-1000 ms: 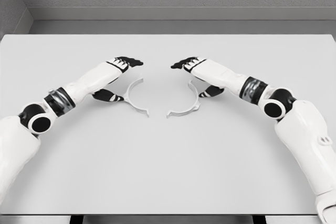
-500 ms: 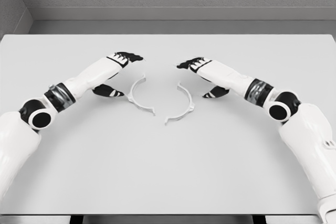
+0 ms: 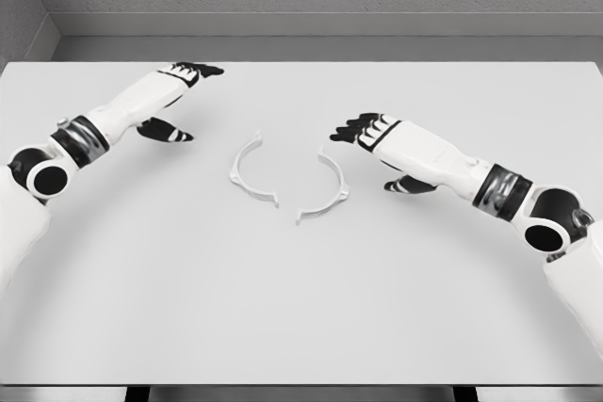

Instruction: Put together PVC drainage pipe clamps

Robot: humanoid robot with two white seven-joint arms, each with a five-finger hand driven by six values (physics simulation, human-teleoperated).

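Lying mid-frame on the table (image 3: 301, 308), two clamp halves (image 3: 249, 172) (image 3: 325, 189) faced each other, slightly apart. Left hand (image 3: 179, 91) at upper left and right hand (image 3: 377, 143) right of center both hung relaxed, grasping nothing.

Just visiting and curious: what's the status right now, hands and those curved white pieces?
Left hand and right hand open, holding nothing. Left clamp half and right clamp half on table, facing, not joined. Nothing between them.

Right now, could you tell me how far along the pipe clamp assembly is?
Done: the left clamp half and right clamp half lie facing each other on the table, gaps remaining at both ends. In hand: nothing; left hand and right hand are open, clear of them. Left: closing the halves together.
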